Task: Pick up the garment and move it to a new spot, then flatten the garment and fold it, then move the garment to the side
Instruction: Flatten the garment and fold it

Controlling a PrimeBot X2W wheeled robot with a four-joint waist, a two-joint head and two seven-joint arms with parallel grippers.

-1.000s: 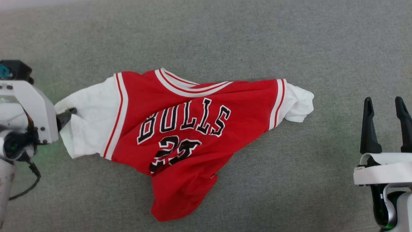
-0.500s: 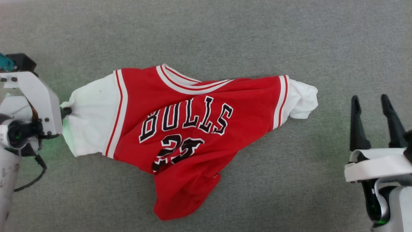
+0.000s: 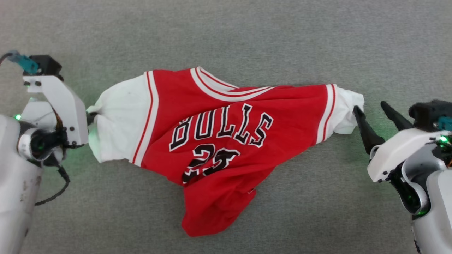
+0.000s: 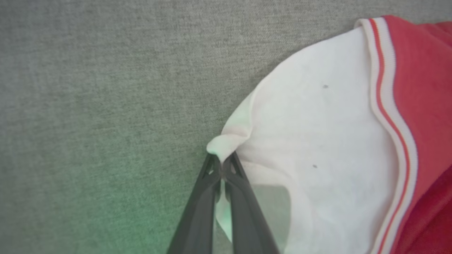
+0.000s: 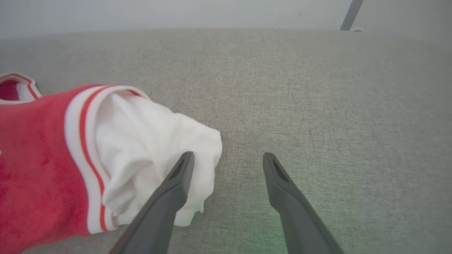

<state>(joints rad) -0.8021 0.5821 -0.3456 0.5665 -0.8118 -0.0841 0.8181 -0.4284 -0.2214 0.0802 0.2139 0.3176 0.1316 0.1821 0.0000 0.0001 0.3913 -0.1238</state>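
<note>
since the left claw [image 4: 222, 168] pinches only a sliver of shirt [image 3: 226, 106], it may slip. the right claw [image 5: 227, 158], spread wide, could miss.

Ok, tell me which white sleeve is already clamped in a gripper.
The sleeve on the robot's left: the left gripper is shut on its edge. The other sleeve lies bunched, the open right gripper only alongside it.

Right pincer [image 5: 229, 157] spread wide; one finger at white sleeve edge of garment [image 5: 116, 155], other over grey cloth surface [image 5: 317, 88].
</note>
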